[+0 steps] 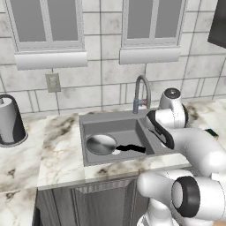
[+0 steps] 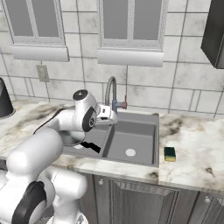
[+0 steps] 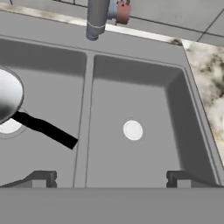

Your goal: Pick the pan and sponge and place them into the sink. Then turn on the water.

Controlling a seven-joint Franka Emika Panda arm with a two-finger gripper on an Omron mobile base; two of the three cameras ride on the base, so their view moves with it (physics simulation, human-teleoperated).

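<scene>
Currently the pan (image 1: 101, 144) lies in the sink's (image 1: 110, 118) left basin, black handle twd the divider. Sponge (image 2: 169, 153) sits on the counter (image 2: 192, 148) just right of the sink. Gripper (image 3: 111, 179) hangs above the sink w/ jaws fully spread, holding nothing.

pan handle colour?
Black; the pan itself is shiny silver-grey. Its handle shows best in the hand view.

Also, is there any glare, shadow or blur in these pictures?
Hand view: bright sheen on the pan, everything sharp. Left base view: the pan shows a softer gleam, the sink walls shade darker. Right base view: even light, no blur.
</scene>
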